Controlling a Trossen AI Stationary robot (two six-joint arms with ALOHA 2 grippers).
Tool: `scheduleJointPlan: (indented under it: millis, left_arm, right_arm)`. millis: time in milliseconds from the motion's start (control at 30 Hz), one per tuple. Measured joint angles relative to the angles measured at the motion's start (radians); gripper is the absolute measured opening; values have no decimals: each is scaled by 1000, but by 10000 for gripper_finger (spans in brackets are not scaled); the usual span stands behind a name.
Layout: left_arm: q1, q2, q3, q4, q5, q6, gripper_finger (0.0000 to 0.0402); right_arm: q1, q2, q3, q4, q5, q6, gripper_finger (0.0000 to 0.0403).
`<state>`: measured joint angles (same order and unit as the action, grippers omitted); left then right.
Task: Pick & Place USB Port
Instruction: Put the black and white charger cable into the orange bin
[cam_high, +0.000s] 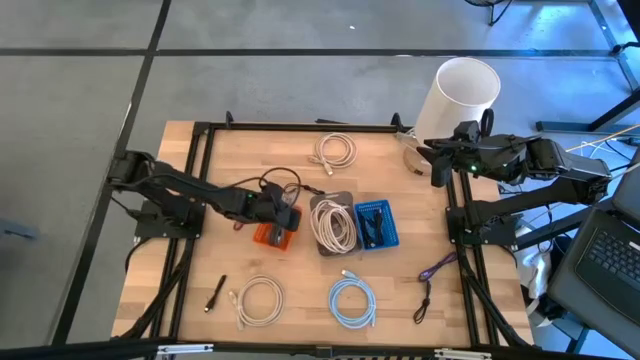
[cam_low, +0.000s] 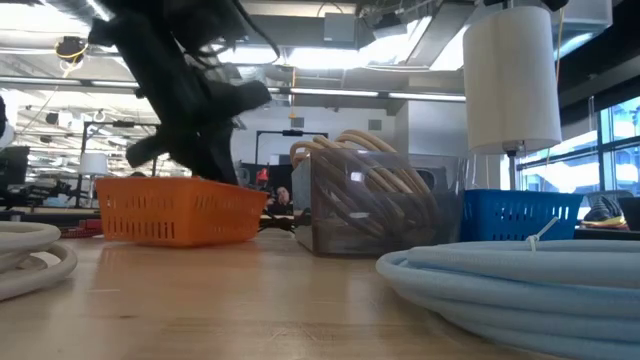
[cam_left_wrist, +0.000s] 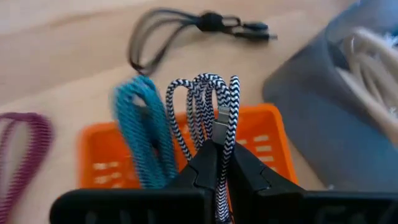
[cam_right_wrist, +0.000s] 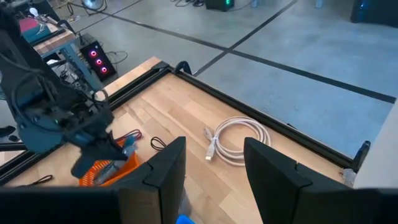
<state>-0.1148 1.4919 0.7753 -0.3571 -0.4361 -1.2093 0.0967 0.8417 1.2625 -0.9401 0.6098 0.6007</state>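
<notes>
left wrist view looks down past the left pincer (cam_left_wrist: 217, 163), whose two dark fingers are pressed tight together on a black-and-white braided cable (cam_left_wrist: 205, 109); its loops stand up in a bundle from the fingertips, with a small silver plug showing among the strands. right behind the bundle is the orange basket (cam_left_wrist: 261, 134), and a teal braided cable (cam_left_wrist: 146, 137) hangs over its rim and into it. a purple cable (cam_left_wrist: 25, 146) lies on the bench beside the basket, a thin black cable (cam_left_wrist: 186, 28) lies farther off on the wood, and the grey bin (cam_left_wrist: 329, 124) with cream cable in it stands just beside the orange basket. high view shows the left pincer (cam_high: 278, 208) reaching from the left edge to just above the orange basket (cam_high: 275, 236), near the middle of the wooden bench (cam_high: 200, 260). the grey bin (cam_high: 318, 207) and the blue basket (cam_high: 391, 228) sit in a row to its right, touching one another. loose coils lie around them: a cream coil (cam_high: 335, 150) toward the far edge, a white coil (cam_high: 260, 298) and a light blue coil (cam_high: 352, 302) toward the near edge, a small black stick-like thing (cam_high: 215, 295) near the white coil. the right pincer (cam_high: 438, 165) hangs at the right edge of the bench by a white cylinder (cam_high: 462, 95), well apart from the baskets, its fingers spread with nothing between them. low view shows the left arm coming down behind the orange basket (cam_low: 180, 212).
</notes>
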Motion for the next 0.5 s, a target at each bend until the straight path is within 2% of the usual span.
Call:
scheduleJointPlan:
  millis: [200, 500]
  left_arm:
    - [-3, 75, 0, 78, -17, 1, 20]
    - [-3, 77, 17, 104, 9, 95, 87]
  right_arm:
    - [0, 0, 0, 0, 0, 21, 164]
    - [0, 0, 0, 0, 0, 23, 164]
